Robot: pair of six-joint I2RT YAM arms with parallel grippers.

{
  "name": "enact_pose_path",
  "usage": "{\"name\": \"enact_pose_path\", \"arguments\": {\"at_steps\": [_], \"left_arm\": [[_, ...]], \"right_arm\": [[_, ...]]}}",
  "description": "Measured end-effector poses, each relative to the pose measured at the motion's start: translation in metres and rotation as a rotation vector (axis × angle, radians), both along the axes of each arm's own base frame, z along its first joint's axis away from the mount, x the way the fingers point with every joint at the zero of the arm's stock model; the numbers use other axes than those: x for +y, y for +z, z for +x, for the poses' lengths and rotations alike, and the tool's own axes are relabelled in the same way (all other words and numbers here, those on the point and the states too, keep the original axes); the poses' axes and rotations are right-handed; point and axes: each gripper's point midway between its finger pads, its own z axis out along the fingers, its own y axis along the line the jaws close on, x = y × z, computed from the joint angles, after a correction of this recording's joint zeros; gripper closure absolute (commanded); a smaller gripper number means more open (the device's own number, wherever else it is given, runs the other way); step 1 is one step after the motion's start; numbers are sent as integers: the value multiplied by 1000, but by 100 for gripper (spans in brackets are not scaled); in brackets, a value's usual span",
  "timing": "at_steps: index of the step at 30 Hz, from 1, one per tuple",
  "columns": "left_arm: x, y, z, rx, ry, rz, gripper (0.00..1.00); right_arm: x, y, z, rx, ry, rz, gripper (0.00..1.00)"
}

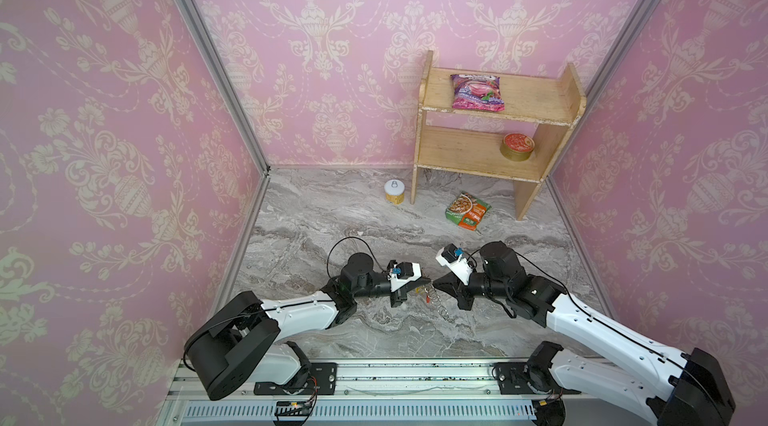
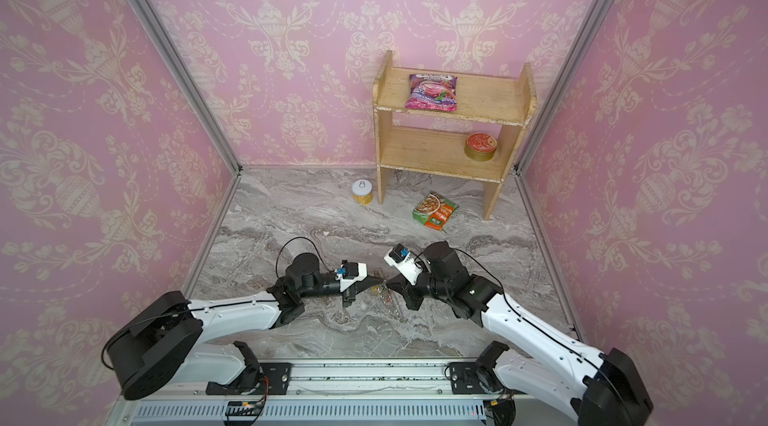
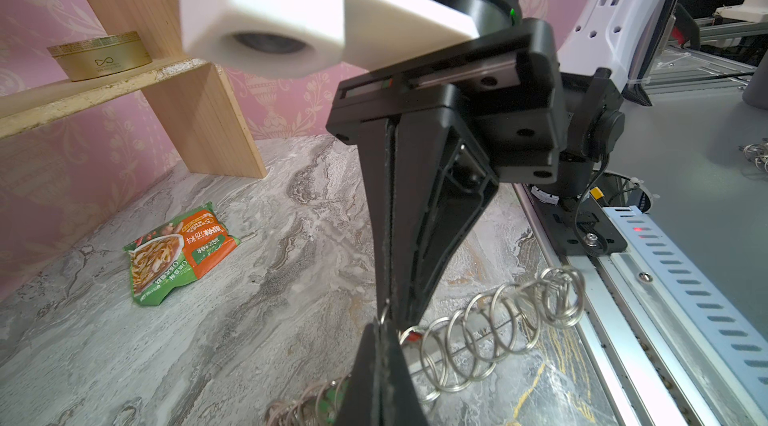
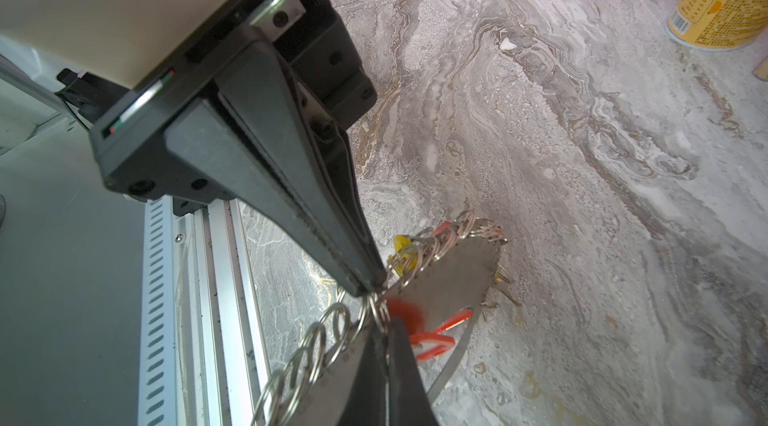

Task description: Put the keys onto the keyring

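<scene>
The keyring (image 1: 435, 298) hangs between my two grippers at the middle of the marble floor, and its chain of silver rings (image 3: 498, 328) trails down toward the front rail. My left gripper (image 1: 427, 279) and right gripper (image 1: 436, 282) meet tip to tip, each shut on a ring at the chain's top. In the right wrist view the wide grey band (image 4: 453, 274) lies just behind the pinched rings (image 4: 376, 308). Keys with a red tag (image 4: 434, 341) and a yellow tag (image 4: 401, 246) lie beside the band. A green tag (image 3: 332, 399) shows among more rings.
A wooden shelf (image 1: 494, 129) stands at the back right with a pink packet (image 1: 478, 91) and a gold tin (image 1: 516, 146). A white-lidded can (image 1: 395, 192) and a green-orange noodle packet (image 1: 467, 210) are on the floor. The metal rail (image 1: 374, 378) runs along the front.
</scene>
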Motion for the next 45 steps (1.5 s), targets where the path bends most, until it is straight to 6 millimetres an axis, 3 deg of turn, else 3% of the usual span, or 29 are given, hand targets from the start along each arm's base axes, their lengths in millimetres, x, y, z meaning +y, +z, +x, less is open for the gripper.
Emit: {"name": "enact_pose_path", "arguments": {"at_steps": [6,12,16,19,26,37,45], "left_arm": [[0,-1,0,13,4,1,98],[3,5,-3,34,4,13,63],[4,14,-4,46,4,20,54],[3,13,-4,70,-4,37,55],[0,5,-6,129,-25,67,71],[-5,-8,-2,171,-20,85,70],[-10,-10,5,179,-10,88,76]], "right_arm": [[-1,0,0,-1,-2,-6,100],[-7,-4,-2,-1,3,-110,100],[-9,-9,-7,-10,35,-194,100],[-12,-13,-9,-17,51,-236,100],[-15,-14,-5,-46,58,-282,100],[-13,-16,-2,-55,73,-304,100],[-12,-15,-1,-58,73,-301,100]]}}
